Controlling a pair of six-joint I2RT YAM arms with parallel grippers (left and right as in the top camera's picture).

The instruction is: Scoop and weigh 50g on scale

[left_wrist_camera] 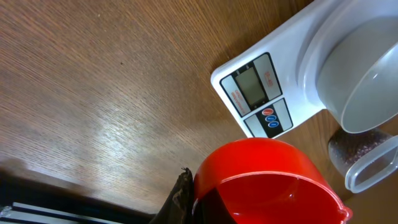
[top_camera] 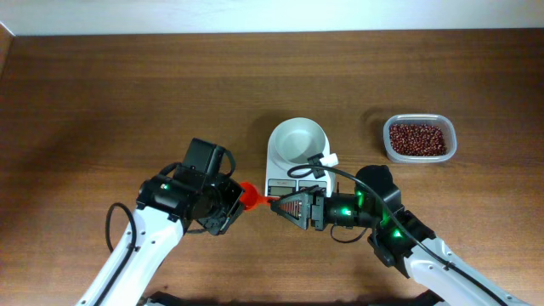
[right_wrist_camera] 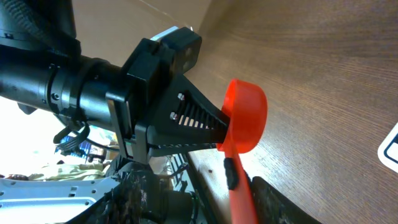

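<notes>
Wooden surface (top_camera: pixel 127 85), bowl on scale (top_camera: pixel 297 143) empty. Left pincer (top_camera: pixel 241 200) pinches scoop (top_camera: pixel 249 196); right pincer (top_camera: pixel 276 204) at its handle, grip apparently incomplete, state untellable. Risk: premature release drops scoop.

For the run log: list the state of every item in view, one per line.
scale, display shows no readable digits
white bowl, on the scale, empty
red-brown beans, all in the clear tub, none in the white bowl
clear tub, lidless
red scoop, on its side, gripped at its cup
left gripper, shut on the red scoop
right gripper, open, fingers either side of the scoop's handle
</notes>
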